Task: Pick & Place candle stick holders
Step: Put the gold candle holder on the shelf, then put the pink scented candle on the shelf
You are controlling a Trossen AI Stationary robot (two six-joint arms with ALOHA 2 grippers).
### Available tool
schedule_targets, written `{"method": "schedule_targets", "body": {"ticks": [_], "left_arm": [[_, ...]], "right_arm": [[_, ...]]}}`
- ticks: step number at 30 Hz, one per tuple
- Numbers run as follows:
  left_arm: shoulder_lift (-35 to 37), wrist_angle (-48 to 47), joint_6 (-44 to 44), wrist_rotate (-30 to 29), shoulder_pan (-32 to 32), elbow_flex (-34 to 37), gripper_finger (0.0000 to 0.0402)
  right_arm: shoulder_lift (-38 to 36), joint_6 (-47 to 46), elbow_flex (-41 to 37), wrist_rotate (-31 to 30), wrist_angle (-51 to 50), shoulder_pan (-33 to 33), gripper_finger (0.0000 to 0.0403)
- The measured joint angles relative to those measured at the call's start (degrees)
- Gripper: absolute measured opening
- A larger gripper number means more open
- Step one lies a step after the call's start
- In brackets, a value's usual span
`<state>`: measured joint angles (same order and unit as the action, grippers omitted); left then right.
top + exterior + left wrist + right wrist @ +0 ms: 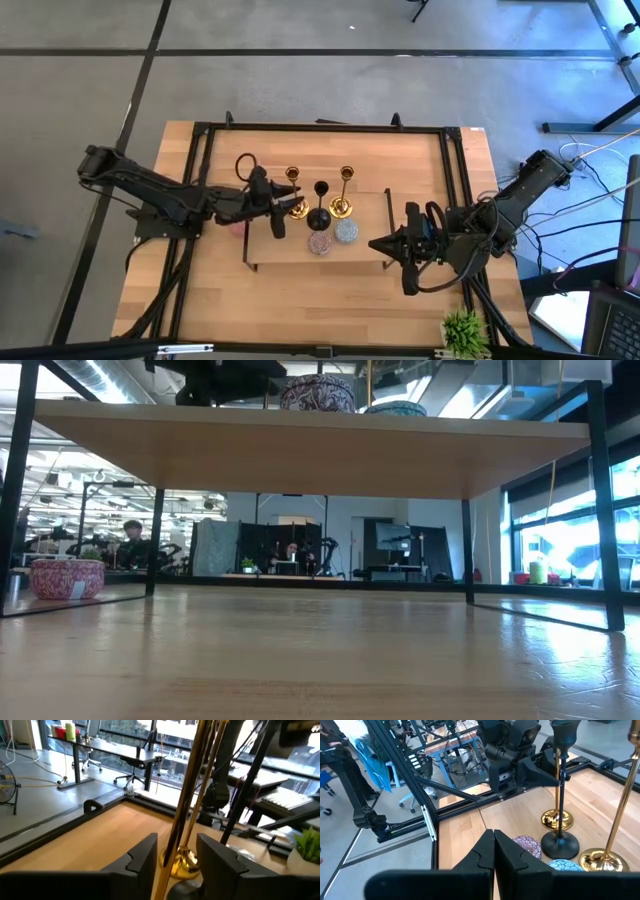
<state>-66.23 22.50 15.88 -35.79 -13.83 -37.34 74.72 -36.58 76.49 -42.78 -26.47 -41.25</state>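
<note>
Two gold candlestick holders [298,207] [341,206] and a black one [318,218] stand upright on their round feet on the raised wooden board [290,258]. A mauve round [319,243] and a pale blue round [346,231] sit on the board in front of them. A pink round [67,577] sits on the table under my left arm. My left gripper [285,207] is open, its fingers either side of the left gold holder's stem [186,815]; I cannot tell whether they touch it. My right gripper [374,243] is shut and empty at the board's right end.
The board has black end rails [388,225] and stands raised above the table, with open room beneath it [320,610]. A black frame [330,128] runs round the table. A small green plant [465,330] stands at the near right corner.
</note>
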Motion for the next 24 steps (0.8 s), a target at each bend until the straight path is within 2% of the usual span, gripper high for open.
{"method": "schedule_targets", "body": {"ticks": [15, 24], "left_arm": [[5.4, -0.6, -0.1, -0.7, -4.8, 0.0, 0.0146], [9.0, -6.8, 2.4, -3.5, -7.4, 0.0, 0.0144]], "right_arm": [[0.0, 0.0, 0.0, -0.5, 0.1, 0.0, 0.0000], [0.0, 1.5, 0.0, -0.6, 0.2, 0.0, 0.0000]]}}
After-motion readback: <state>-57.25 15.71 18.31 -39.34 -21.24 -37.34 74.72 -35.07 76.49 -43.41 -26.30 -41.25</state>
